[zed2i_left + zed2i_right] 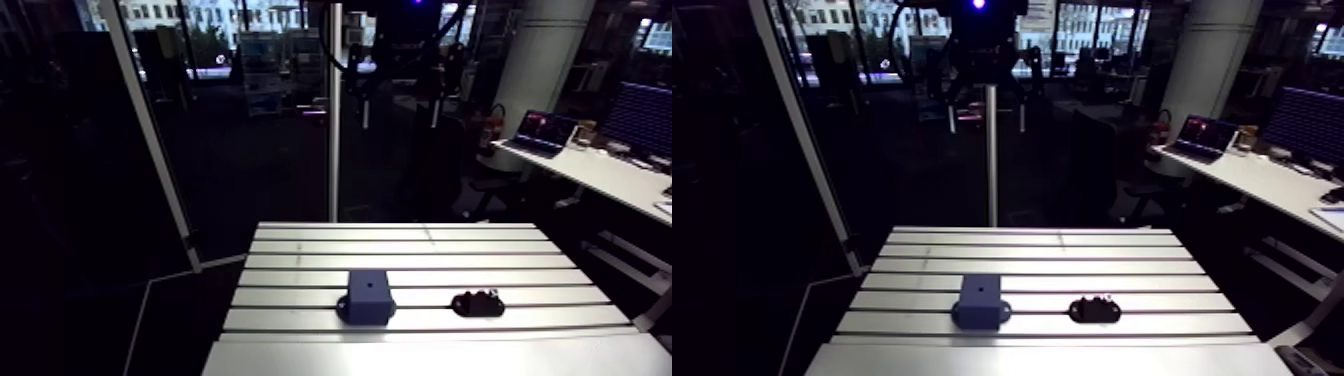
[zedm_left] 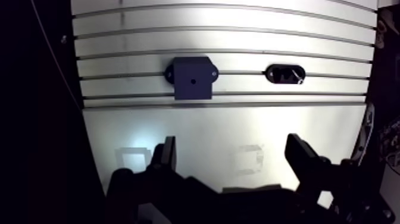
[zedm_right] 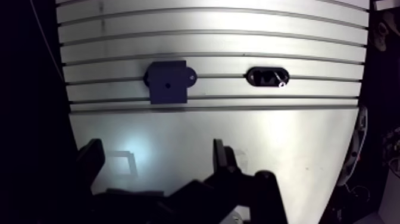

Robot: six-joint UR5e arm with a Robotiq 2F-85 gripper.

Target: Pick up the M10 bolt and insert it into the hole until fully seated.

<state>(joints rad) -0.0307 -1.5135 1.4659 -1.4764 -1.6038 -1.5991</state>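
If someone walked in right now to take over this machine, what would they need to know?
The gripper is open and empty, hovering over the smooth near strip of the table.
The dark blue block, with its hole on top, sits on the slotted part. Beside it, apart, a black holder carries a glinting metal piece, probably the bolt.
Done: nothing yet.
Left: grasp the bolt, carry it to the hole, push it in until seated.

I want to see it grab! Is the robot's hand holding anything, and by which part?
Nothing. The gripper is open and empty; the bolt lies on the table ahead of it.
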